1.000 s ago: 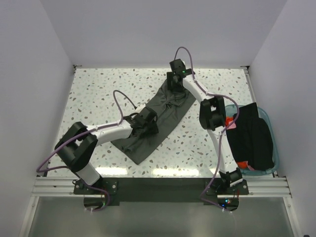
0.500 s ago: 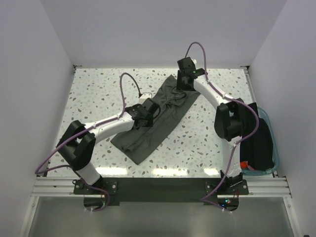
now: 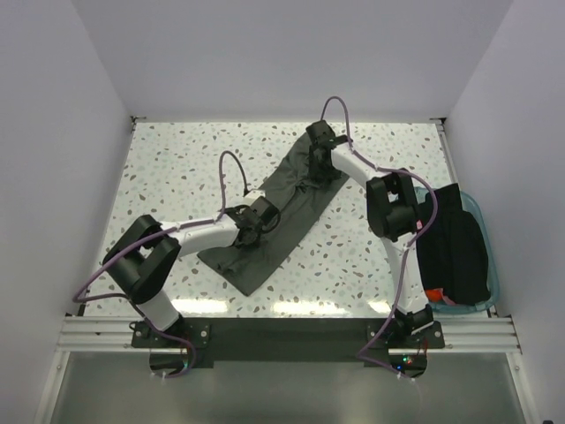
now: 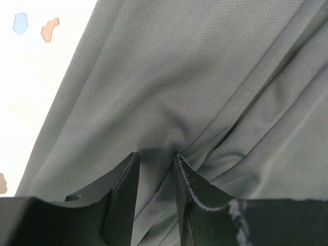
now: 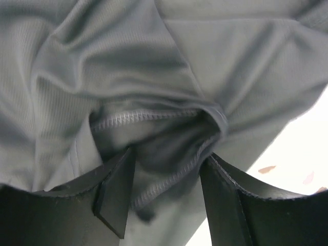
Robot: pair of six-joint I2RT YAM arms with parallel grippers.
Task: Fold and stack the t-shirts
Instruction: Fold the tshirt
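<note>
As left fingers [image 4: 120, 200], right fingers [image 5: 115, 200] are parted over t-shirt [image 3: 296, 212]

The dark grey-green t-shirt [image 3: 300, 212] lies on the tabletop [image 3: 177, 168] as a long, narrow band running diagonally from near left to far right. Its near end is flat and squared; its far end is rumpled into folds, with a stitched hem [image 5: 138, 119] curling over a dark pocket of cloth. The black t-shirt [image 3: 455, 243] lies heaped at the right edge, a bit of red-orange t-shirt [image 3: 434, 292] showing at its near side
</note>
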